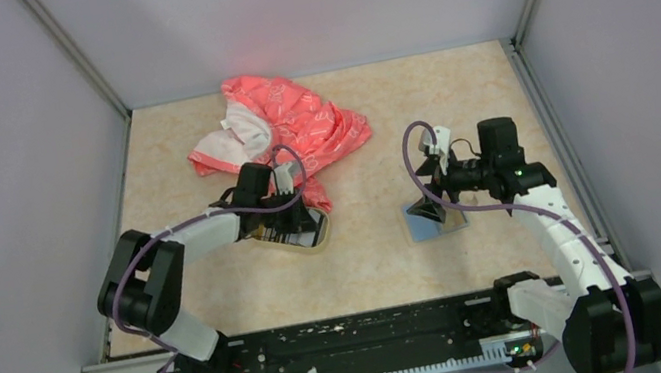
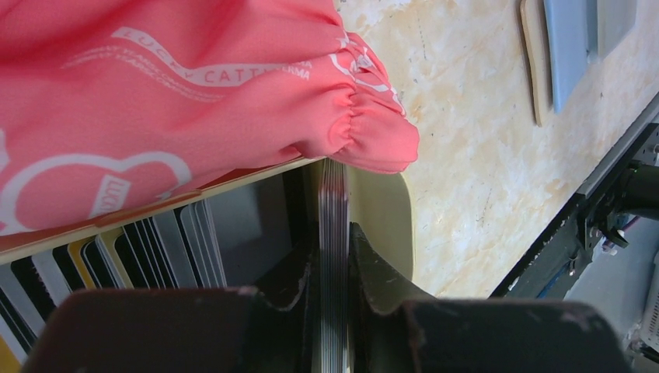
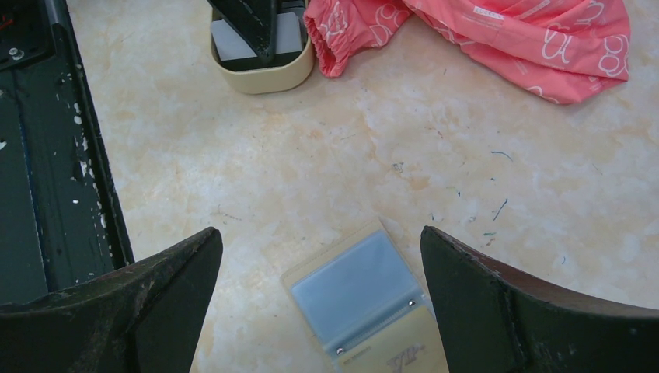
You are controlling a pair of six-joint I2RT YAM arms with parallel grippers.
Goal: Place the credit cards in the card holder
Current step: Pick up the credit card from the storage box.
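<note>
Beige marbled tabletop [image 1: 371, 271]; crumpled pink-red patterned cloth [image 1: 295, 121] at upper centre, draping onto the oval cream dish [image 3: 260, 78]. My left gripper [image 2: 334, 233] is clenched on an edge-on stack of thin credit cards [image 2: 334, 190] over the dish. Right gripper [image 3: 319, 231] gapes above the tan, blue-lined card holder [image 3: 353, 284], lower centre. I'd lift straight up, clear of the cloth.

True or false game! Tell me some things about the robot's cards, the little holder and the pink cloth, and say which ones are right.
The left gripper pinches a stack of credit cards. True.
The card holder lies shut. False: it lies open, blue-grey inside up.
The right gripper is open above the card holder. True.
The pink cloth covers the card holder. False: it lies by the dish, away from the holder.
</note>
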